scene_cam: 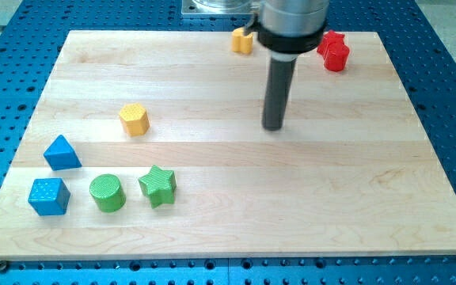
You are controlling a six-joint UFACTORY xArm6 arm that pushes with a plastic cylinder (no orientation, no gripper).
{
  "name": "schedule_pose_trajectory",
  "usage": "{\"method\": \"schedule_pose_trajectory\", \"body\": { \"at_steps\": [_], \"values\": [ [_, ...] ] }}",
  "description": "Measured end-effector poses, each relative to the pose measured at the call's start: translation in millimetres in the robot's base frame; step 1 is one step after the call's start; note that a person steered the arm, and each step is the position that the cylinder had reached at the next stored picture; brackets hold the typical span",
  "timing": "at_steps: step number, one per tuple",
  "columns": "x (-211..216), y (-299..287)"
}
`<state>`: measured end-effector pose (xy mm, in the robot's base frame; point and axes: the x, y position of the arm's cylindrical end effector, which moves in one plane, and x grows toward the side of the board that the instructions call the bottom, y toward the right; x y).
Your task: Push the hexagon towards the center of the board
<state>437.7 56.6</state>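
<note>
A yellow hexagon block (134, 119) sits on the wooden board (228, 214) at the view's left of middle. My tip (273, 127) rests on the board well to the view's right of the hexagon, apart from it, with no block touching it.
A blue triangle (61, 153), a blue cube (48, 195), a green cylinder (107, 192) and a green star (158, 186) sit at the view's lower left. A yellow block (242, 39) and a red block (334, 51) sit near the top edge.
</note>
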Motion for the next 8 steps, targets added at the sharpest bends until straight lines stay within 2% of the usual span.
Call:
{"method": "schedule_pose_trajectory", "body": {
  "at_steps": [1, 2, 3, 4, 6, 7, 8],
  "values": [
    [45, -42],
    [66, -120],
    [66, -198],
    [56, -204],
    [-23, -206],
    [-56, -184],
    [-67, -228]
  ]
}}
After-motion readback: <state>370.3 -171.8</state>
